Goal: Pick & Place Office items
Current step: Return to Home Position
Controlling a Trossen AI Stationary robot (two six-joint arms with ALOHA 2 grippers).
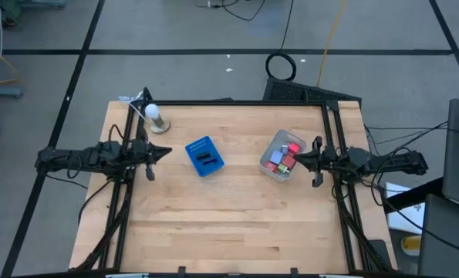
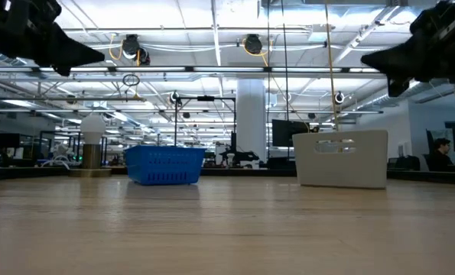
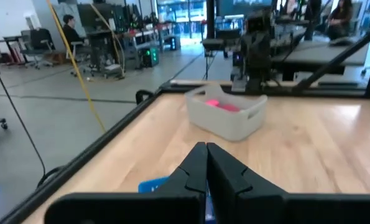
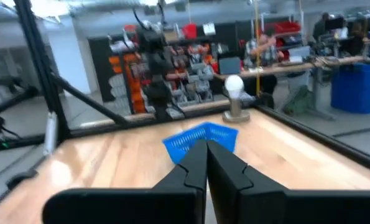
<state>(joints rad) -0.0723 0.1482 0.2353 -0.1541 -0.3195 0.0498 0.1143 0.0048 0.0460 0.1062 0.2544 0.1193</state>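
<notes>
- Wooden worktop (image 1: 237, 224) carries a blue tray (image 1: 204, 156) and a clear tub (image 1: 263, 162).
- Office items (image 1: 283, 157) lie heaped inside the tub, their directions unreadable; from table height its wall hides them.
- Left jaws, right jaws: together, raised, at opposite edges.

1. Items (image 1: 281, 158) in tub (image 1: 264, 164): heaped together; single pieces can be told apart by colour.
2. Tub wall, low view: hides all contents.
3. Tray (image 1: 196, 149): two dark shapes inside, too small to identify; from the left wrist, mostly hidden behind the left gripper (image 3: 206, 163).
4. Left arm (image 2: 36, 38), right arm (image 2: 426, 46), low view: cut off by the top edge.
</notes>
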